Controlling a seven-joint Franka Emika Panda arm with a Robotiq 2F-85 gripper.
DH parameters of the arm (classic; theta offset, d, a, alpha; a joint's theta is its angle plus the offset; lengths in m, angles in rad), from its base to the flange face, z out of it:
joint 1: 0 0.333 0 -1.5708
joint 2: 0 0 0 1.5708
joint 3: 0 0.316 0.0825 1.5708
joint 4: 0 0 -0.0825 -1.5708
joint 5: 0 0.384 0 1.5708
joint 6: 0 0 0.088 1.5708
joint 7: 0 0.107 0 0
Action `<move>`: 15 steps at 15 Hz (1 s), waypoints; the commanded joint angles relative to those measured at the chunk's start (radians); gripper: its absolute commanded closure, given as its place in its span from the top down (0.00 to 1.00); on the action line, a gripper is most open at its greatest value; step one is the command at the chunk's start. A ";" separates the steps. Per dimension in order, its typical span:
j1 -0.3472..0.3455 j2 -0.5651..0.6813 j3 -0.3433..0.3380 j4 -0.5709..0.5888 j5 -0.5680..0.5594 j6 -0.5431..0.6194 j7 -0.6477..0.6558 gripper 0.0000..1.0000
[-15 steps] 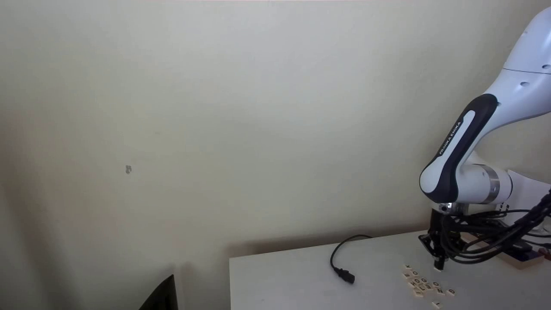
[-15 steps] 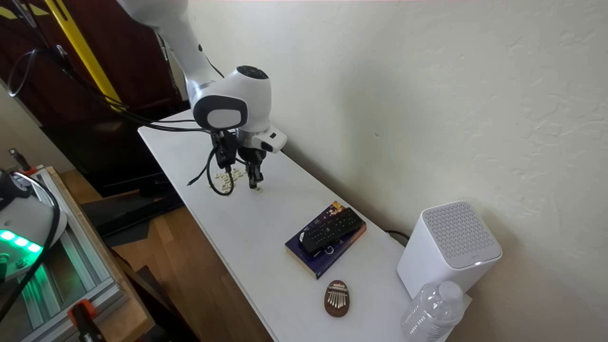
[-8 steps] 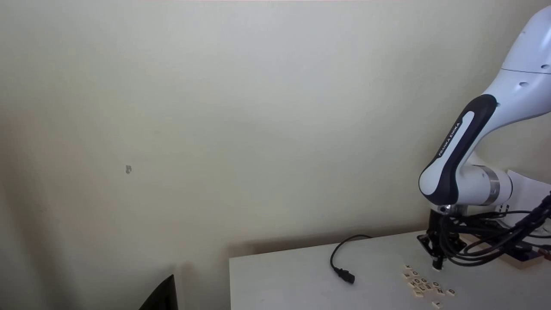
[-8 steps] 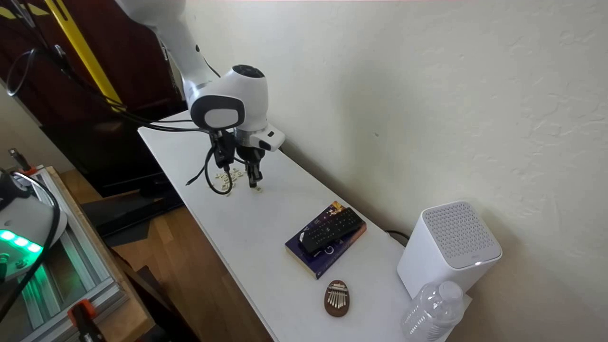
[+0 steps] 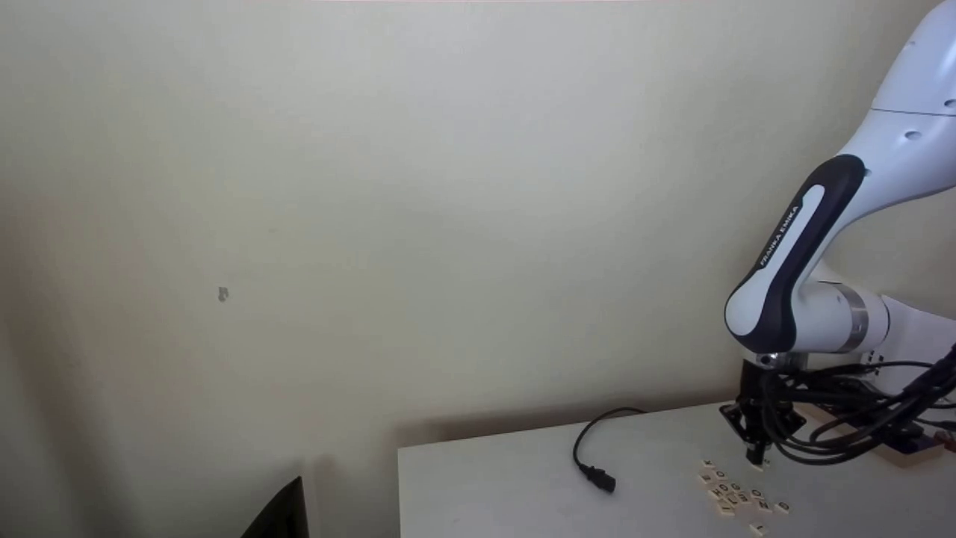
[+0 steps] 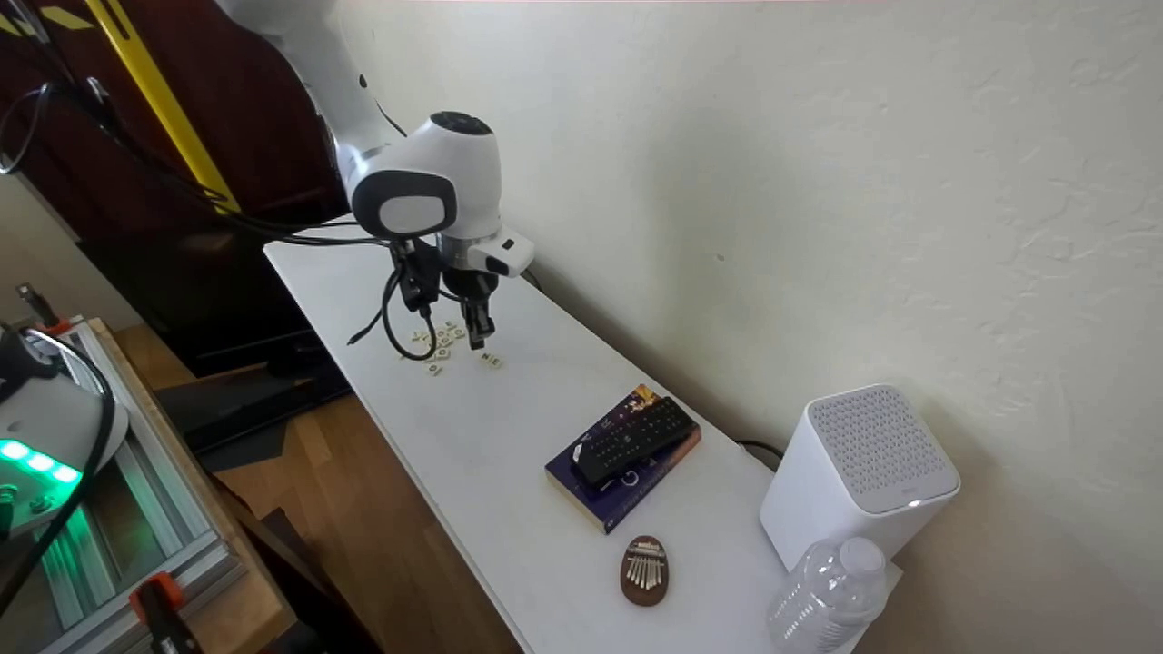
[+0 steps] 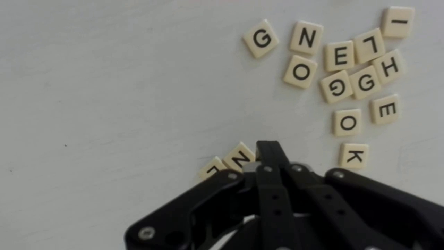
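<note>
My gripper (image 7: 272, 149) has its black fingers together in the wrist view, with nothing seen between them. It also shows in both exterior views, pointing down (image 5: 756, 454) (image 6: 480, 340) just above the white table (image 5: 508, 486). Nearest it, at the fingertips' left in the wrist view, lie an N tile (image 7: 239, 157) and a tile with a partly hidden letter (image 7: 213, 168), side by side. The fingers cover part of both. Several cream letter tiles lie face up to the upper right, among them a G (image 7: 261, 38), an O (image 7: 348, 122) and a K (image 7: 354, 156).
A book (image 6: 621, 501) with a black remote (image 6: 636, 440) on it lies farther along the table. Beyond are a small brown thumb piano (image 6: 644, 572), a white speaker-like box (image 6: 845, 481) and a clear bottle (image 6: 831, 599). A black plug cable (image 5: 600, 478) lies near the wall.
The gripper has risen slightly and shifted left in both exterior views. Two tiles beside the fingertips now show in an exterior view where only one showed before. The tiles seem unmoved.
</note>
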 commanded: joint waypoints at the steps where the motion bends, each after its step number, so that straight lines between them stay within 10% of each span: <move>1: 0.050 -0.046 -0.018 -0.058 -0.026 0.024 -0.035 0.00; 15: 0.161 -0.055 -0.074 -0.107 -0.239 0.024 -0.196 0.00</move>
